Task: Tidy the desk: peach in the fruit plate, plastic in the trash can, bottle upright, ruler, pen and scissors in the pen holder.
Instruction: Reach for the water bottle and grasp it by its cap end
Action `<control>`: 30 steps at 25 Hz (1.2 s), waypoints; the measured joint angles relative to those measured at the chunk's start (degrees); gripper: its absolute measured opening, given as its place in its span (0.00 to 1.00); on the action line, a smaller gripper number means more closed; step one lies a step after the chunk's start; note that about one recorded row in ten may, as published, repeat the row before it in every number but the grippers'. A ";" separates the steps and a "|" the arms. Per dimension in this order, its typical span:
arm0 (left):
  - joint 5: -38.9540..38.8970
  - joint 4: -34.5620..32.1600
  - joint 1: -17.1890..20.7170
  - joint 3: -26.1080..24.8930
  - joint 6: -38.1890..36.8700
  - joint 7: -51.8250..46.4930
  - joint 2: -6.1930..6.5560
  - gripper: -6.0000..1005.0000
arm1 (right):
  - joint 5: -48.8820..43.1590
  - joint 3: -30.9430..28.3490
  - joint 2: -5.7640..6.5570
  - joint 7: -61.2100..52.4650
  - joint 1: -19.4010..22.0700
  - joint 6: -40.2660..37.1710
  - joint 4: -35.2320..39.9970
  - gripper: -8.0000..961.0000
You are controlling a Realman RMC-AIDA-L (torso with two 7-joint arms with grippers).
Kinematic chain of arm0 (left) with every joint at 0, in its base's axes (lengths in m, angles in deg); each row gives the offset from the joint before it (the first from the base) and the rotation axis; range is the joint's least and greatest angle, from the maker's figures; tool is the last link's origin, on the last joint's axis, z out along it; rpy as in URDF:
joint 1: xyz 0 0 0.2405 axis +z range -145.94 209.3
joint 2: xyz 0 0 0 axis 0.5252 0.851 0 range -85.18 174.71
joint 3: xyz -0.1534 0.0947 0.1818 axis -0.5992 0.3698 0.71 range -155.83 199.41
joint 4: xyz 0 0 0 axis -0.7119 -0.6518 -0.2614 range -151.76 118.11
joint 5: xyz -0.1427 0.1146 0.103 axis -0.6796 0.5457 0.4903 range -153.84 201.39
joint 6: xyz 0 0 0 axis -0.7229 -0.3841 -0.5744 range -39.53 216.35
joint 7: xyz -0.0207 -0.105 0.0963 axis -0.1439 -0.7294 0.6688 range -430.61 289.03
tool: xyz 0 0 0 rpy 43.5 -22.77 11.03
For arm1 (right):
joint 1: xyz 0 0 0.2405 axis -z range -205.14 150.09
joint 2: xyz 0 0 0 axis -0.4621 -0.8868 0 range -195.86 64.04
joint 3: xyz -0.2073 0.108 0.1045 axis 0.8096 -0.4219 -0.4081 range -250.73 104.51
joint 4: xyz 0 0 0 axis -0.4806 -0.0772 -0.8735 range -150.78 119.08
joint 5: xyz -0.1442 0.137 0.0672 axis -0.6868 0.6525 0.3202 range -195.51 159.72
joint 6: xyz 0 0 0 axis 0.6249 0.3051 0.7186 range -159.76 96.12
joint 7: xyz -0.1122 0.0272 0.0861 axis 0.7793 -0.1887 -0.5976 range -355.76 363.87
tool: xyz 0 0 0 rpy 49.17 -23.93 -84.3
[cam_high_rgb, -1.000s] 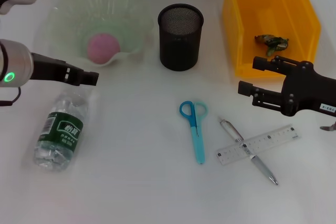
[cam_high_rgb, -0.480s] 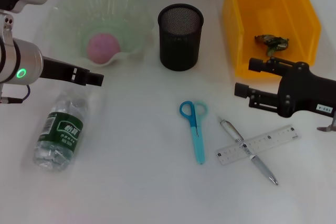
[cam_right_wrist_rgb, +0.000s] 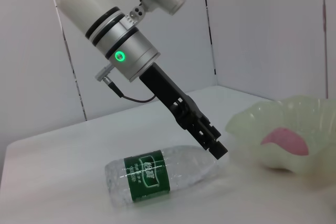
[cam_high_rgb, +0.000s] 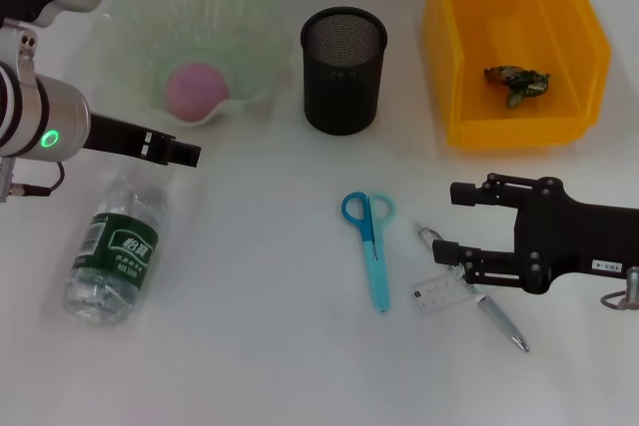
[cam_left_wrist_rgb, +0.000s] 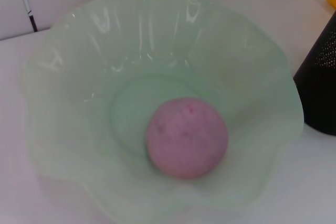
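Head view, listed left to right. Left gripper [cam_high_rgb: 188, 154]: at the desk's [cam_high_rgb: 260, 346] left side, over the cap end of the bottle, just in front of the plate; its fingers are spread. Bottle [cam_high_rgb: 117, 242]: clear with a green label, lying on its side near the left edge. Plate [cam_high_rgb: 185, 45]: pale green and wavy-rimmed, at the far left corner, holding the pink peach [cam_high_rgb: 196, 90] in its middle. Pen holder [cam_high_rgb: 342, 70]: black mesh, upright near the far edge at centre. Scissors [cam_high_rgb: 370, 243]: blue-handled, flat on the desk at centre, handles toward the holder, blades closed. Pen [cam_high_rgb: 479, 292]: silver, lying diagonally to the right of the scissors, crossed by the ruler [cam_high_rgb: 443, 292], of which only a short clear end shows. Right gripper [cam_high_rgb: 445, 220]: low over the desk at right, fingers spread, the nearer finger directly over the pen and ruler crossing; contact cannot be told. Bin [cam_high_rgb: 519, 42]: yellow, at the far right corner, with a crumpled piece of plastic [cam_high_rgb: 517, 82] inside on its floor.
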 joint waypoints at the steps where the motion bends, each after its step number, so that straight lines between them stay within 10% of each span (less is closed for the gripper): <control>1: 0.00 0.00 0.00 0.00 0.00 0.00 0.00 0.83 | -0.02 -0.05 0.01 0.01 0.05 -0.16 0.02 0.76; 30: 1.37 6.32 -3.79 -0.71 0.34 0.38 0.18 0.68 | -0.07 0.39 0.01 -1.41 -0.15 -1.15 -0.33 0.76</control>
